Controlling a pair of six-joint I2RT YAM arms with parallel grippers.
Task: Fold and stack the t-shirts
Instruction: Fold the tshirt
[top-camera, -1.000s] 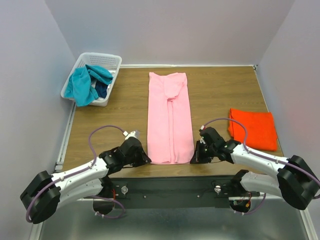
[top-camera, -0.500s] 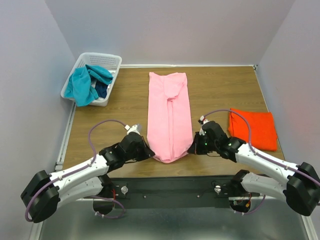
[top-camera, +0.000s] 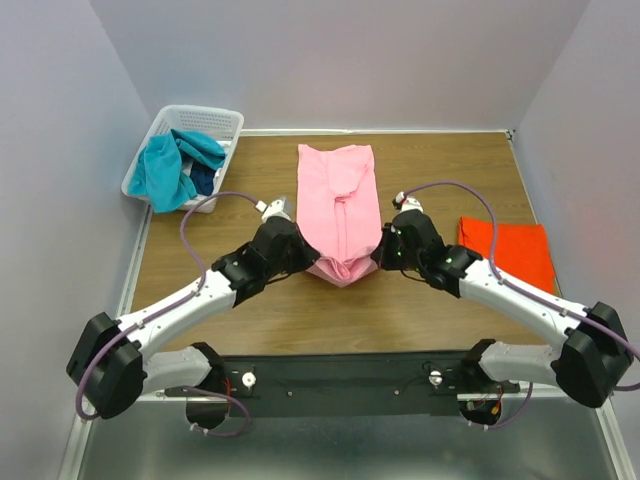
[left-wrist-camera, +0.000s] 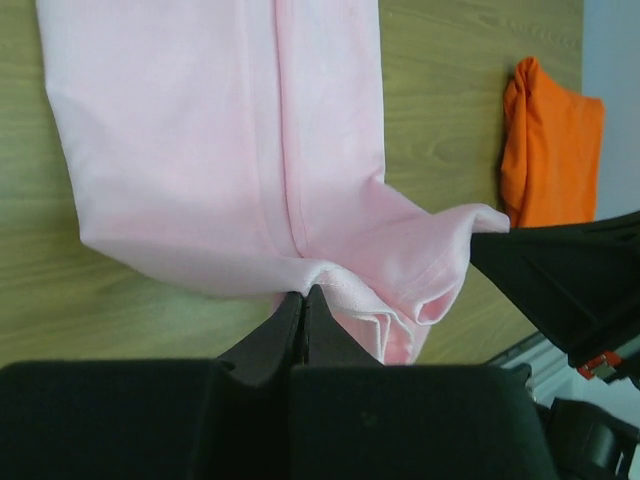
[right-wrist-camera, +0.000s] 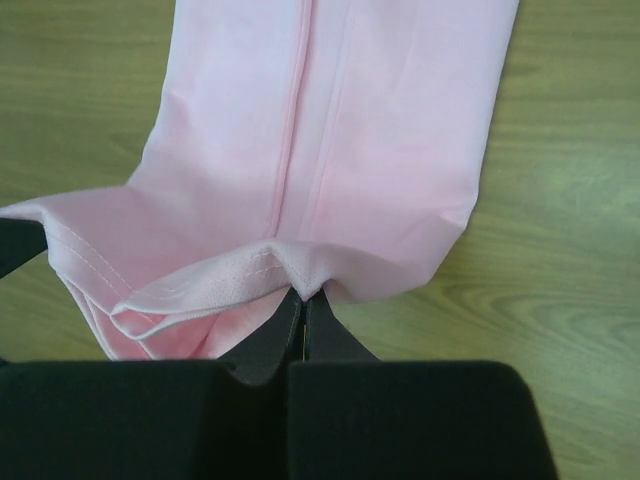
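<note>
The light pink t-shirt (top-camera: 340, 205) lies as a long narrow strip in the middle of the table, its near end lifted and doubled back. My left gripper (top-camera: 305, 258) is shut on the hem's left corner; the pinch shows in the left wrist view (left-wrist-camera: 304, 292). My right gripper (top-camera: 380, 256) is shut on the right corner, seen in the right wrist view (right-wrist-camera: 304, 294). The pink shirt fills both wrist views (left-wrist-camera: 230, 130) (right-wrist-camera: 330, 130). A folded bright orange t-shirt (top-camera: 510, 255) lies at the right, also in the left wrist view (left-wrist-camera: 550, 140).
A white basket (top-camera: 215, 122) at the back left holds teal (top-camera: 165, 172) and dark blue (top-camera: 203, 180) garments, the teal one spilling over its rim. Grey walls stand close on three sides of the wooden table (top-camera: 440, 180).
Both grippers have moved away from the near edge toward the back, carrying the pink shirt's near hem up and over the rest of the strip. The shirt now looks shorter.
</note>
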